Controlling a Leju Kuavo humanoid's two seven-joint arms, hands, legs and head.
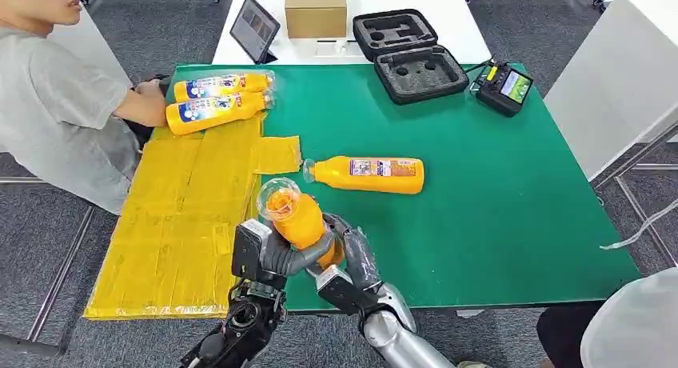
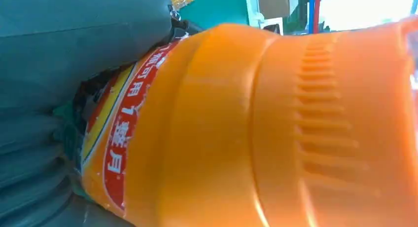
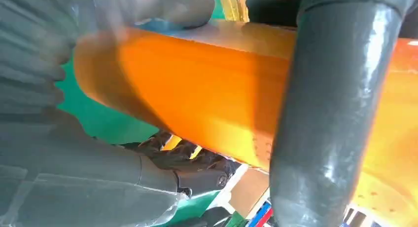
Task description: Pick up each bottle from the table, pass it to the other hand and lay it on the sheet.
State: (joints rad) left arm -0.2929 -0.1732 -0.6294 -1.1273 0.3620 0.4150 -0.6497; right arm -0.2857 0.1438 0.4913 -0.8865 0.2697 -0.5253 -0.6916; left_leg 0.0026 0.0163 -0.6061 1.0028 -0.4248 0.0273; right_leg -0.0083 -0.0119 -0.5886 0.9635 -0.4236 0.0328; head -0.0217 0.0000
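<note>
Orange bottle (image 1: 294,214) in both left hand (image 1: 268,254) and right hand (image 1: 352,260).

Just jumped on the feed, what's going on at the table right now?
Both hands are on one orange bottle above the table's near edge: the left hand and right hand grip it together, mid-handover. Two bottles already lie at the yellow sheet's far end, where a person's hand rests. One more bottle lies on the green table.

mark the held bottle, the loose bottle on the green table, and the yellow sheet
held bottle (image 1: 297,216), head view, orange body above the hands
loose bottle (image 1: 369,174), head view, its label
yellow sheet (image 1: 180,224), head view, bare middle
</note>
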